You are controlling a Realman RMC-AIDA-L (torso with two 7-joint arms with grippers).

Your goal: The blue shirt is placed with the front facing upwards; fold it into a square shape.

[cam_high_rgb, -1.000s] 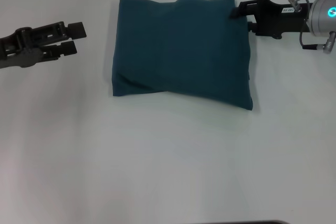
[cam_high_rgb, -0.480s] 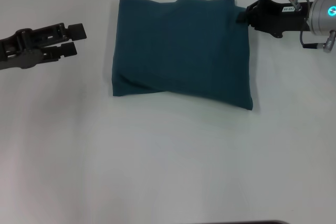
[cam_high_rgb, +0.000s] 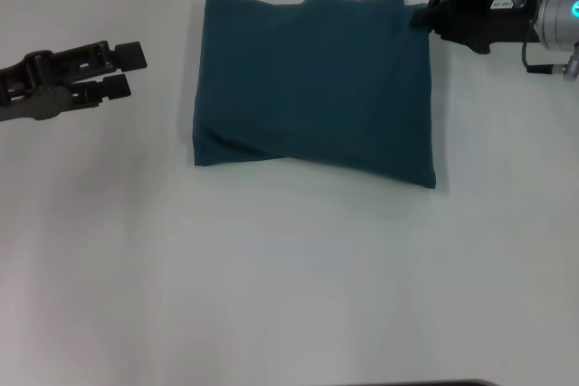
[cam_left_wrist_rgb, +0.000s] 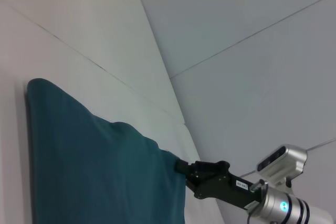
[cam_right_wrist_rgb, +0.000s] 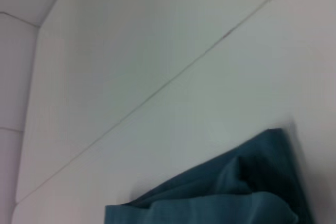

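- The blue shirt (cam_high_rgb: 312,88) is already folded into a rough rectangle, plain teal side up, lying flat toward the far edge of the white bench (cam_high_rgb: 289,277), about mid-width.
- My right gripper (cam_high_rgb: 432,17) sits at the shirt's far right corner, right up against the cloth; the jaws are pinching it.
- My left gripper (cam_high_rgb: 129,70) hangs off to the shirt's left, well apart from it, jaws fully open and holding nothing.
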